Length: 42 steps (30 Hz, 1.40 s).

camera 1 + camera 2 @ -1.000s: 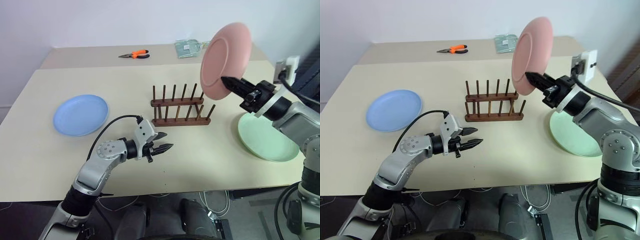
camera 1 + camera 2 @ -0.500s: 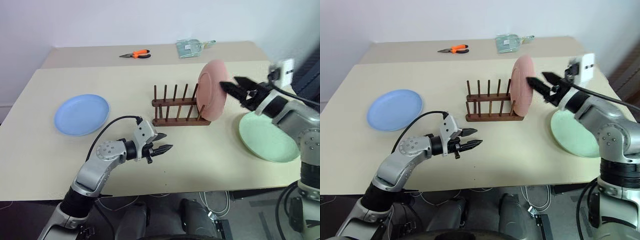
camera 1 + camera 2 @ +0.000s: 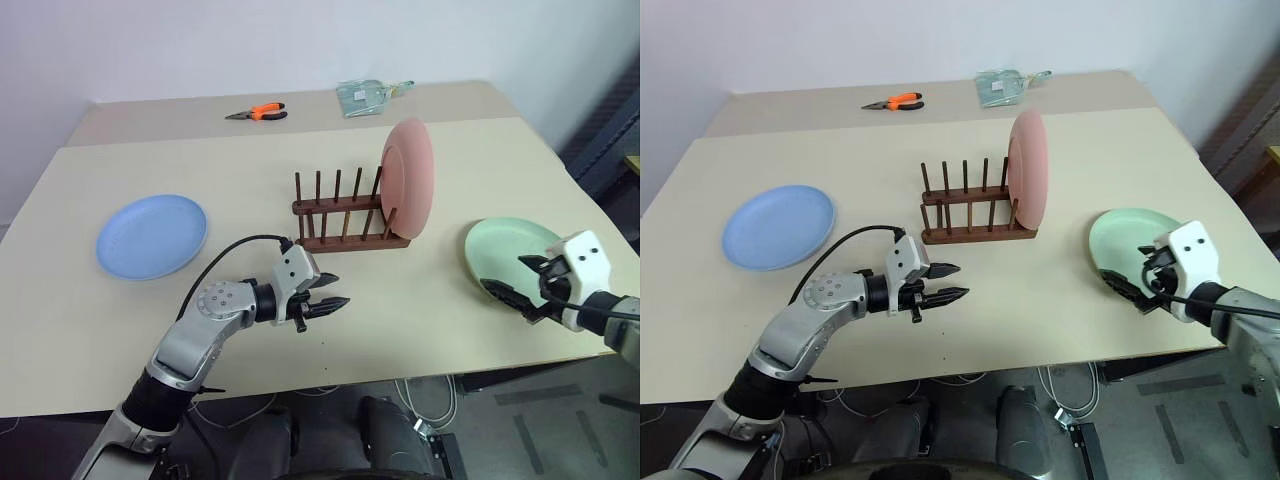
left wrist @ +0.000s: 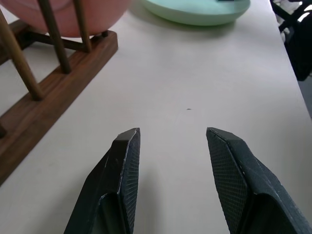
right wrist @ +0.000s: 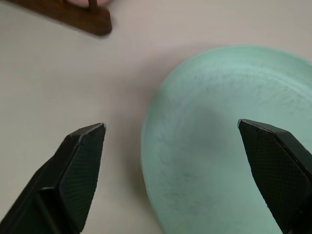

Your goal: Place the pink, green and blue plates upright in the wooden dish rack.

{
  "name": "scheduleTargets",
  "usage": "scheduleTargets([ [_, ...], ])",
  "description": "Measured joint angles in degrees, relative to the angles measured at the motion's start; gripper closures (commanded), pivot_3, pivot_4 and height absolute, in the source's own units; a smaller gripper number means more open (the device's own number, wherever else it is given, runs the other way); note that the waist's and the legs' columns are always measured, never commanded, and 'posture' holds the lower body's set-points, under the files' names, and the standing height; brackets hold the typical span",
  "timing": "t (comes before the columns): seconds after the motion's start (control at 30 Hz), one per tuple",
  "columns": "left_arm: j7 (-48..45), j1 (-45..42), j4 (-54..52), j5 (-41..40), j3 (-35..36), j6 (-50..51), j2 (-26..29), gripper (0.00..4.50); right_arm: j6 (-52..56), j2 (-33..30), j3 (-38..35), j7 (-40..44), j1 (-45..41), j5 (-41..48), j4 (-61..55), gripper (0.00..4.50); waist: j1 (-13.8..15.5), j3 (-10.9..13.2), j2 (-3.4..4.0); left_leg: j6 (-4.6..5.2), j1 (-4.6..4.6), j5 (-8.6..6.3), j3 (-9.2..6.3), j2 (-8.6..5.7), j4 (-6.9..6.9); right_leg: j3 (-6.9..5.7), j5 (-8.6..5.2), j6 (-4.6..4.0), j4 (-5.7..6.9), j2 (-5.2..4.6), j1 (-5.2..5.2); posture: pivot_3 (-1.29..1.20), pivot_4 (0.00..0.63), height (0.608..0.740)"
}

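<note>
Hovering right pincer [image 3: 518, 277] wide open, empty | green plate [image 3: 505, 248] just beyond its fingertips

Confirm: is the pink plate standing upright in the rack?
Yes, upright: the pink plate stands on edge between pegs at the wooden rack's right end.

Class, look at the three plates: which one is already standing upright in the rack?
The pink plate. It stands on edge at the rack's right end, while the blue plate and green plate lie flat on the table.
</note>
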Motion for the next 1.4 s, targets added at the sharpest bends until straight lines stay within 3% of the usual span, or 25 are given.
scheduleTargets([
  [0.03, -0.06, -0.01, 0.03, 0.0, 0.0, -0.01, 0.06, 2.34, 0.09, 0.58, 2.05, -1.02, -0.1, -1.78, 0.3, 0.04, 0.05, 0.0, 0.0, 0.01, 0.0, 0.01, -0.03, -0.01, 0.02, 0.0, 0.02, 0.0, -0.02, 0.0, -0.11, 0.0, 0.15, 0.74],
  [0.13, -0.21, 0.0, 0.07, 0.02, 0.03, -0.03, 0.46, 2.34, 0.2, 2.08, 5.9, -2.35, -1.51, -4.87, 1.81, 1.35, 0.32, 0.0, 0.0, 0.01, -0.07, 0.01, -0.03, -0.07, 0.03, 0.03, 0.06, 0.0, -0.12, -0.04, -0.13, 0.0, 0.15, 0.74],
  [0.33, -0.05, 0.16, 0.05, 0.28, 0.02, -0.15, 0.67, 2.34, -2.15, 2.18, 8.16, -3.64, -5.43, -10.69, 5.24, 4.47, 0.96, -0.01, -0.04, 0.02, -0.03, 0.0, -0.03, -0.07, 0.05, 0.01, 0.05, 0.01, -0.24, -0.03, -0.02, 0.0, 0.15, 0.74],
  [0.53, 0.35, 0.25, 0.02, 0.4, 0.12, -0.23, 0.73, 2.34, -6.5, 2.48, 7.46, -6.08, -12.33, -15.32, 7.47, 4.47, 1.16, 0.01, -0.01, 0.02, -0.06, 0.0, -0.04, -0.06, 0.01, -0.01, 0.06, 0.0, -0.24, -0.02, -0.08, 0.0, 0.15, 0.74],
  [0.67, 1.2, 0.93, -0.65, -0.27, 0.65, -0.12, -0.92, 2.34, -12.08, 5.84, 5.12, -7.48, -25.1, -14.23, 7.78, 4.47, 0.69, 0.1, 0.11, 0.02, -0.05, 0.0, 0.0, -0.05, 0.01, 0.01, 0.11, -0.02, -0.24, -0.01, -0.09, 0.0, 0.15, 0.74],
  [0.77, 1.46, 1.76, -1.2, -0.12, 0.53, -0.34, -0.83, 2.34, -12.76, 9.9, 0.97, -6.81, -38.47, -5.72, 4.65, 4.47, 0.54, 0.12, 0.14, 0.02, -0.05, 0.0, -0.16, -0.02, -0.07, -0.05, 0.22, 0.03, -0.23, 0.06, -0.09, 0.0, 0.15, 0.74],
  [0.87, 1.54, 2.09, -1.18, 0.02, 0.46, -0.42, -0.73, 2.34, -8.51, 11.93, -0.71, -5.0, -45.24, 4.27, 0.43, 4.47, 1.16, 0.06, 0.03, 0.02, -0.13, 0.0, -0.41, -0.03, -0.08, -0.24, 0.3, -0.1, -0.31, 0.07, -0.05, 0.0, 0.15, 0.74],
  [0.93, 1.75, 2.43, -1.14, 0.01, 0.72, -0.41, -0.46, 2.34, -1.79, 15.52, -1.16, -5.2, -46.84, 16.85, -1.9, 4.47, 1.29, 0.05, 0.01, 0.03, -0.13, 0.0, -0.58, -0.03, -0.08, -0.26, 0.24, -0.27, -0.42, 0.05, 0.01, 0.0, 0.15, 0.74],
  [1.03, 1.83, 2.48, -1.05, -0.01, 0.97, -0.46, -0.2, 2.34, 6.8, 25.48, 0.24, -14.05, -48.53, 36.7, -3.88, 4.47, 1.05, 0.07, 0.06, 0.03, -0.12, 0.0, -0.66, -0.04, -0.08, -0.19, 0.28, -0.34, -0.36, 0.03, -0.05, 0.0, 0.15, 0.74],
  [1.1, 1.87, 2.5, -1.08, -0.02, 1.01, -0.49, -0.19, 2.34, 9.97, 29.83, 1.81, -22.18, -48.89, 44.67, -3.16, 4.47, 1.06, 0.08, 0.08, 0.02, -0.1, 0.01, -0.7, -0.04, -0.08, -0.21, 0.31, -0.39, -0.33, 0.06, -0.08, 0.0, 0.15, 0.74],
  [1.23, 2.48, 2.73, -1.08, -0.02, 1.21, -0.47, -0.09, 2.34, 12.61, 34.16, 4.48, -34.59, -47.24, 51.84, -0.8, 4.47, 1.31, 0.09, 0.11, -0.01, -0.16, 0.03, -0.75, -0.09, -0.07, -0.25, 0.31, -0.39, -0.32, 0.07, -0.1, 0.0, 0.15, 0.74],
  [1.4, 2.82, 3.02, -1.33, -0.02, 1.21, -0.46, 0.02, 2.34, 12.29, 34.55, 4.31, -41.13, -47.15, 55.79, 0.72, 4.47, 0.93, 0.09, 0.12, 0.0, -0.14, 0.03, -0.59, -0.08, -0.14, -0.24, 0.39, -0.26, -0.28, 0.1, -0.18, 0.0, 0.15, 0.74],
])
